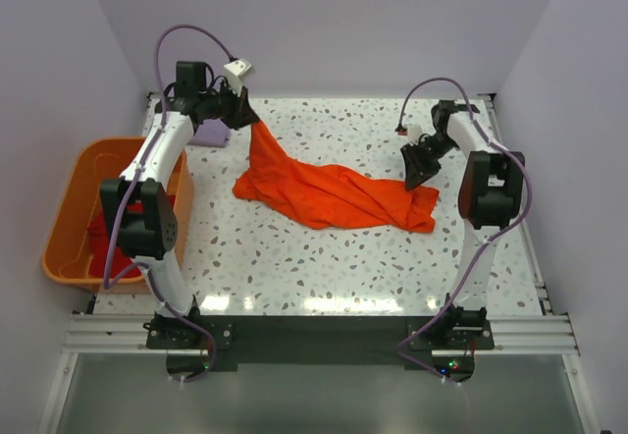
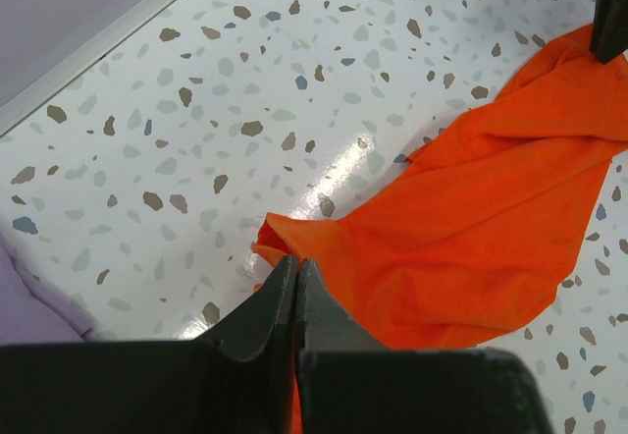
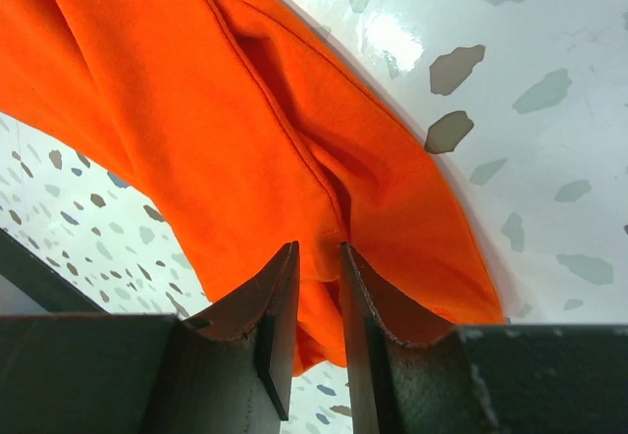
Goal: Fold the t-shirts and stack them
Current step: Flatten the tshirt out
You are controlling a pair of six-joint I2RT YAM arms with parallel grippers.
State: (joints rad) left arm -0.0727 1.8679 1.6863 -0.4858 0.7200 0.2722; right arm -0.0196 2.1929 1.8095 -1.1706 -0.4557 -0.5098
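Orange t-shirt [image 1: 334,194] lies rumpled (one corner lifted).

No text, label, brand, number or sign can be read in any of the three views. The orange t-shirt [image 1: 334,193] shows only plain cloth on the folds that face the cameras. A small white piece [image 1: 236,66] high in the top view might carry a marking, but it is too small to tell.
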